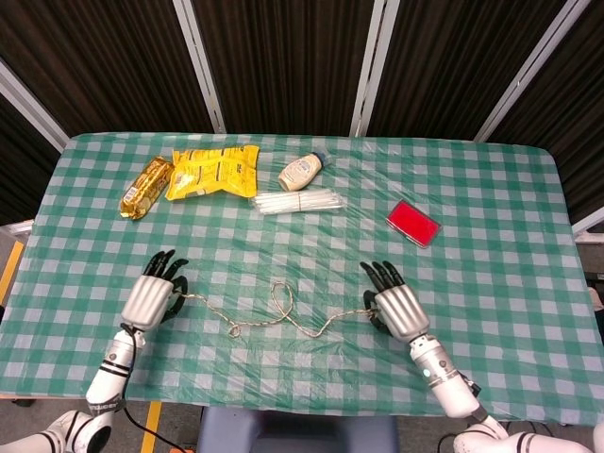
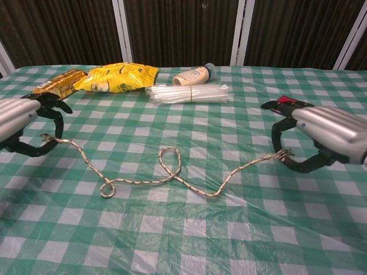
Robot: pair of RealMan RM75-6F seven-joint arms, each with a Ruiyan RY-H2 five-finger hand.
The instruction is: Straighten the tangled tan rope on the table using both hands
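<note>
The tan rope (image 1: 274, 310) (image 2: 166, 175) lies stretched across the near part of the green checked table (image 1: 472, 217), with a small loop in its middle and a smaller one near its left part. My left hand (image 1: 151, 297) (image 2: 23, 123) pinches the rope's left end with curled fingers. At the other end my right hand (image 1: 394, 307) (image 2: 321, 134) pinches the rope's right tip. Both hands sit low over the cloth, far apart.
At the back lie a brown snack pack (image 1: 145, 187), a yellow chip bag (image 1: 213, 170), a mayonnaise bottle (image 1: 302, 172) and a bundle of white straws (image 1: 298, 202). A red flat case (image 1: 412, 223) lies at the right, close to my right hand in the chest view.
</note>
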